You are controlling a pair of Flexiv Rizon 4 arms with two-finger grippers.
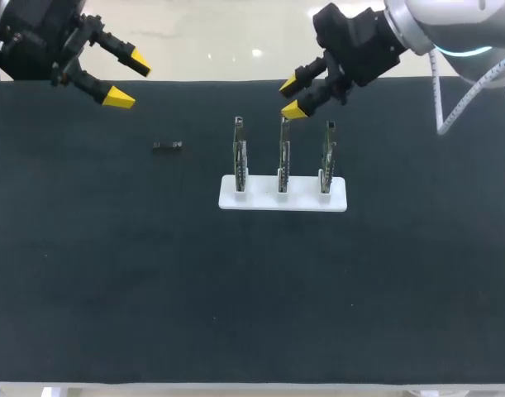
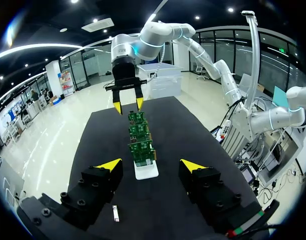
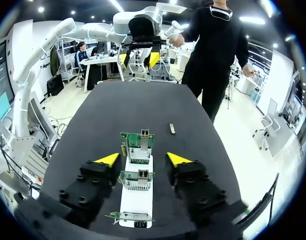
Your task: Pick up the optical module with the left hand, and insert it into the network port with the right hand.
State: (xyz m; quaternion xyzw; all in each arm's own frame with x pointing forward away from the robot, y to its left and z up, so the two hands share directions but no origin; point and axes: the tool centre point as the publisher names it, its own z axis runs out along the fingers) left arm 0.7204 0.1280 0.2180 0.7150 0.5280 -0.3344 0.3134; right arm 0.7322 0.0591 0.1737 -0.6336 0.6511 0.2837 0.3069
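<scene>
Optical module (image 1: 167,145) flat on desk (image 1: 252,289), long axis parallel to far edge, lying toward near edge from my left fingers (image 1: 118,98); left arm nearer. Those wide, empty; right fingers (image 1: 293,108) half open, empty.

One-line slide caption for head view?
Left claw and right claw open; module lies left of a white stand holding three upright circuit boards.
</scene>
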